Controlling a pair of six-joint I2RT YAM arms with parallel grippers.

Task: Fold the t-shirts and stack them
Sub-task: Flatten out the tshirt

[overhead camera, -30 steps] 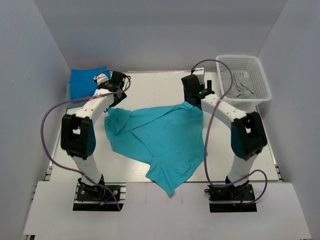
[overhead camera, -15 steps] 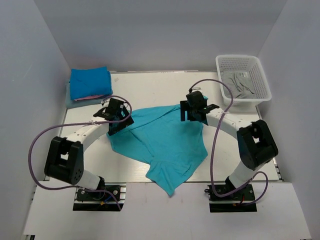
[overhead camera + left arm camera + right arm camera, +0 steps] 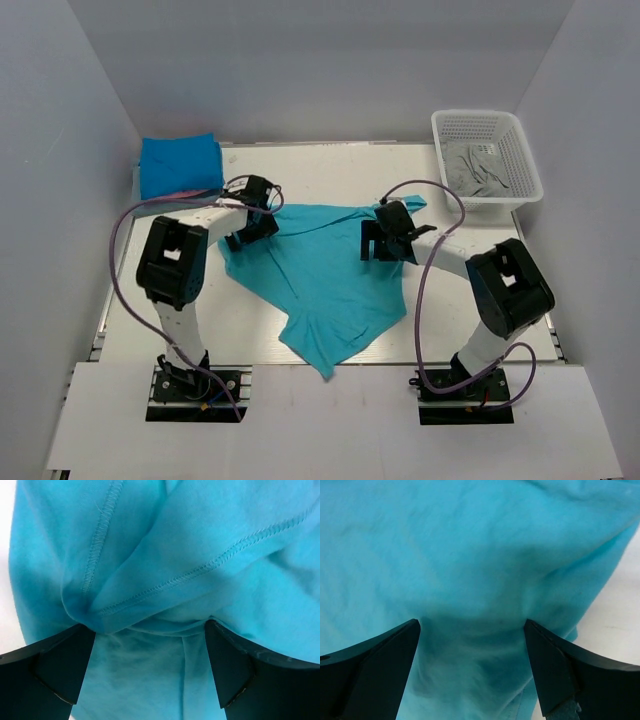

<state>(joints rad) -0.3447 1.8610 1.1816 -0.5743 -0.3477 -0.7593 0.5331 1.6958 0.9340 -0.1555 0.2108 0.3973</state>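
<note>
left gripper (image 3: 150, 627): jaws apart, wrist low | right gripper (image 3: 471, 622): jaws apart, wrist low

One white basket (image 3: 520, 150), holding one crumpled grey cloth (image 3: 480, 172); one turquoise t-shirt (image 3: 320, 270) spread left of the basket; farther left, one folded stack (image 3: 180, 165), blue on top; two grippers, left gripper (image 3: 150, 675) and right gripper (image 3: 472, 670).

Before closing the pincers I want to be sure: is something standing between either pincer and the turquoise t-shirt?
Nothing visible does. In each wrist view the turquoise t-shirt fills the gap between the open fingers of the left pincer and the right pincer, with no other object in front of the cloth.
</note>
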